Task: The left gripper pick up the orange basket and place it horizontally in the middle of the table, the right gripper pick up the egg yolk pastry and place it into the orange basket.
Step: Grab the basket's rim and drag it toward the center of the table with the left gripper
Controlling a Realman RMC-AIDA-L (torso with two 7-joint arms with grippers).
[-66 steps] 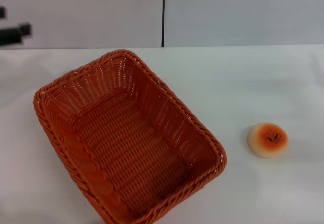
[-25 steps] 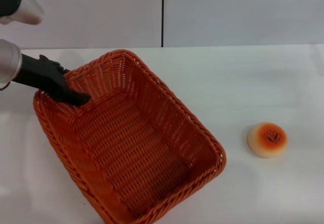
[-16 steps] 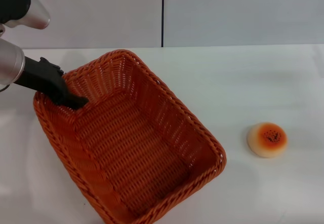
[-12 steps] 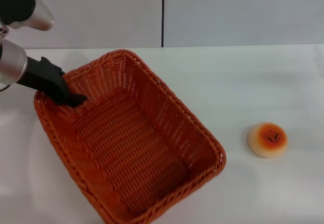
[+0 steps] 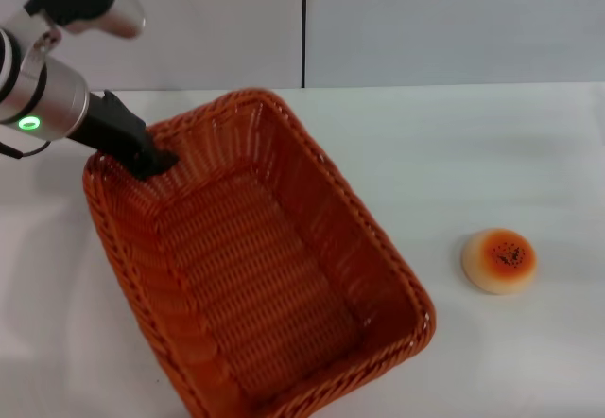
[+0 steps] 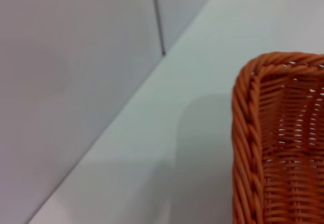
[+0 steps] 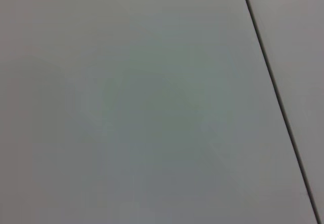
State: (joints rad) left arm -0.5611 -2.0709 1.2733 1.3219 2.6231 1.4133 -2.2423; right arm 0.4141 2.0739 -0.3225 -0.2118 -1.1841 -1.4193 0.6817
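Observation:
The orange basket (image 5: 255,276) lies askew on the left half of the white table (image 5: 473,144), its long side running from far left to near right. My left gripper (image 5: 154,165) reaches in from the upper left and is shut on the basket's braided rim at the far-left corner. A corner of the same basket (image 6: 283,148) shows in the left wrist view. The egg yolk pastry (image 5: 499,260) sits alone on the table to the right of the basket, a good gap away. The right gripper is out of view.
A pale wall with a dark vertical seam (image 5: 303,26) runs behind the table's far edge. Bare tabletop lies between the basket and the pastry and behind them. The right wrist view shows only a plain grey surface with a dark seam (image 7: 276,92).
My left arm came in, set its fingers over the far-left rim and closed. The basket has since shifted to the right and turned a little with the gripper. The pastry has not moved.

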